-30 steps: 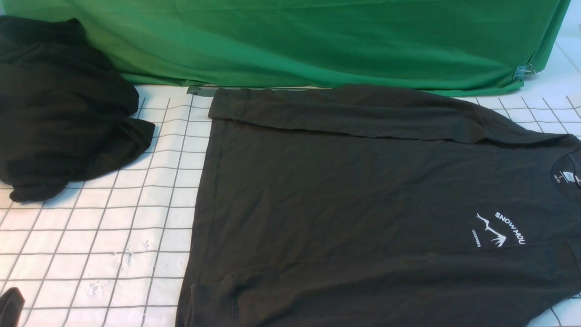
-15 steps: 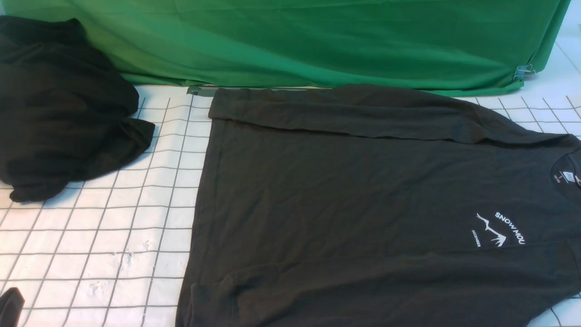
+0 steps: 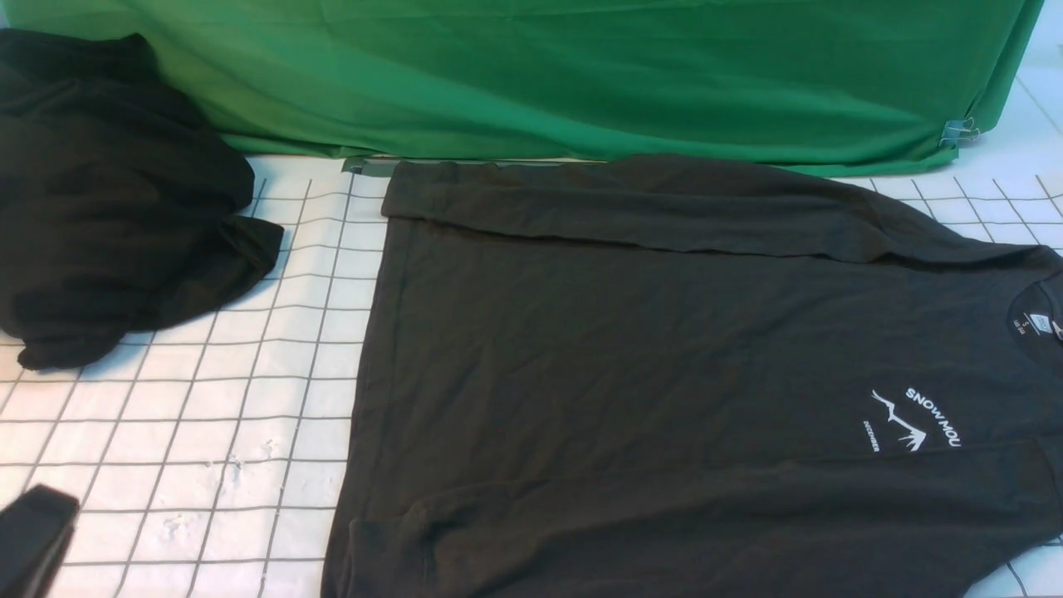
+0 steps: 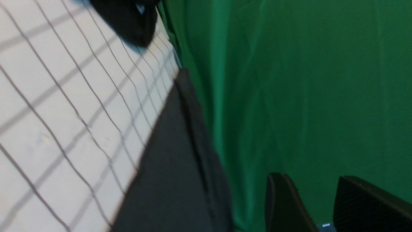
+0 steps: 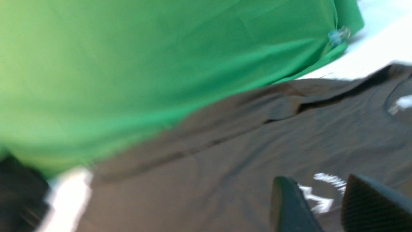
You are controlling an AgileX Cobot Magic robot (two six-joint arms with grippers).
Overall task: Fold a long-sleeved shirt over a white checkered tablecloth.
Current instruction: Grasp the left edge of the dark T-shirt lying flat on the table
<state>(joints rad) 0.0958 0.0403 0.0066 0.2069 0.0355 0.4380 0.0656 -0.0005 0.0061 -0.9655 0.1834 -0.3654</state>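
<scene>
Both grippers have shifted: at the near edge of the front view the left one now reaches further in, off the hem end of the long-sleeved shirt, while the cloth lies exactly as before. Beneath the shirt spreads the white checkered tablecloth, bare beyond the hem, and the green backdrop hangs just behind the shirt's far edge. The shirt itself lies flat, hem toward the robot's left and collar toward its right, with its far sleeve already laid along the body's far edge. A black heap of cloth sits well apart from the hem, on the far side. Outside the front view hangs the right gripper, jaws apart and empty. The left one's fingers also stand apart with nothing between them. Judging by this, the left arm is starting toward the hem for the next fold, and no cloth is gripped yet.
</scene>
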